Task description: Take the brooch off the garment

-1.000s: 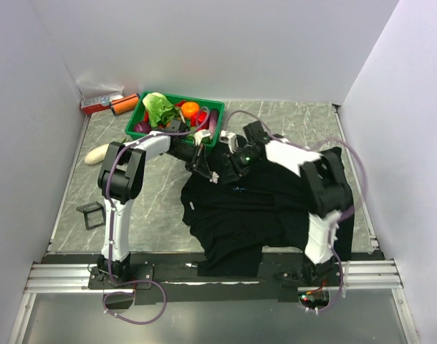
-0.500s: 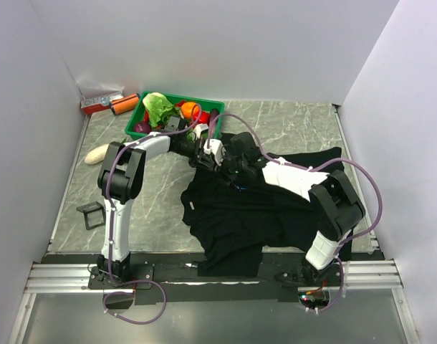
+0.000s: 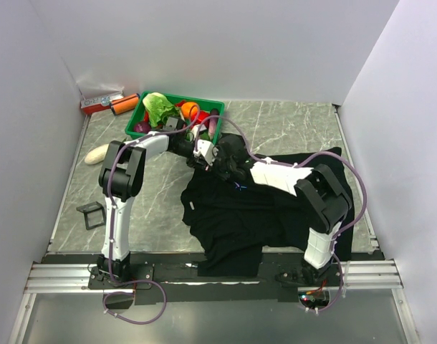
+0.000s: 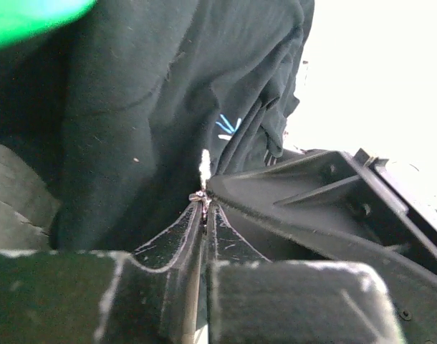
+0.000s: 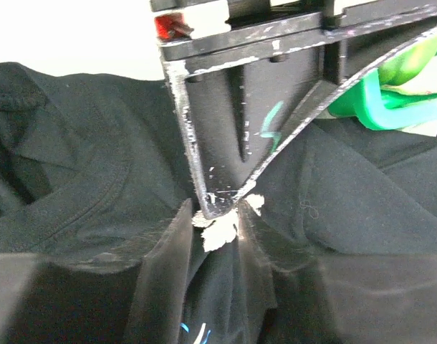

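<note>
My left gripper [image 4: 203,205] is pinched almost shut on the brooch [image 4: 205,163], whose little white sparkle pokes up just past my tips. My right gripper [image 5: 215,216] sits nose to nose with it, jaws narrow on either side of the same white flake. Whether they bite the pin itself or only sit around it, I cannot tell from either wrist view. The brooch is at the far edge of the shirt, beside the collar and near the green tray [image 5: 380,111], and by my reckoning it is already free of the cloth, held in the air above it. The trouble lies elsewhere. If both my grips are on the brooch and none on the fabric, any pull will simply set one hand against the other. If I draw my two hands apart at an angle to the pin, I could bend it. My hold is on a very small thing (far smaller than one of my fingers), so a slight twist might let it slip into the black folds, where it would be hard to find again. With my tips crowded this close, they may also knock each other and spring the pinch.
</note>
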`<state>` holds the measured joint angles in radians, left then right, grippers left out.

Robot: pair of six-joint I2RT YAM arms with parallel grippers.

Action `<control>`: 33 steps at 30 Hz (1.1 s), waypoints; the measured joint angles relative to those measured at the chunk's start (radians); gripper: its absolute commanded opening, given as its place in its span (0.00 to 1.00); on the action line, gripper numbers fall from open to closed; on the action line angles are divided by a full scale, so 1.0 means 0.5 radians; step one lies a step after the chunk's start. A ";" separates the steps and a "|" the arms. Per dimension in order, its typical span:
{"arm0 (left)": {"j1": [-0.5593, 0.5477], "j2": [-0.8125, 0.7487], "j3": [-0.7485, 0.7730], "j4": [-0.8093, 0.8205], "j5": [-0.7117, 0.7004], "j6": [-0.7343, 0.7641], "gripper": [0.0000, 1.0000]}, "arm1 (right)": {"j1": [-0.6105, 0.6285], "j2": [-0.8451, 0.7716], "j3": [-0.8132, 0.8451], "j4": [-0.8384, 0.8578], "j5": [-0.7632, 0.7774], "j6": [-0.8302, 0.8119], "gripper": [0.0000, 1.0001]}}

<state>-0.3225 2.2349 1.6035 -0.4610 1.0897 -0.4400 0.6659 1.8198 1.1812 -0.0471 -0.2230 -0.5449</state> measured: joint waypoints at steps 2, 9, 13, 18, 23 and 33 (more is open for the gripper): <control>0.006 0.015 0.024 -0.040 0.013 0.031 0.37 | 0.005 0.024 0.025 -0.029 0.029 0.001 0.26; 0.076 0.018 0.063 -0.121 -0.024 0.101 0.50 | -0.001 0.050 0.130 -0.105 0.053 0.063 0.19; 0.108 0.018 0.076 -0.134 -0.014 0.108 0.50 | -0.010 0.088 0.201 -0.146 0.016 0.079 0.29; 0.130 0.018 0.122 -0.219 0.027 0.169 0.49 | -0.038 0.143 0.346 -0.368 -0.029 0.122 0.49; 0.157 0.018 0.163 -0.281 0.043 0.224 0.48 | -0.063 0.246 0.429 -0.600 -0.028 0.212 0.51; 0.183 0.018 0.163 -0.299 0.046 0.228 0.48 | -0.063 0.368 0.465 -0.822 -0.027 0.258 0.49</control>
<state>-0.2310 2.2440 1.6848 -0.6106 1.1126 -0.3260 0.6342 2.0037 1.4136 -0.4583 -0.2367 -0.4160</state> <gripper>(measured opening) 0.479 0.501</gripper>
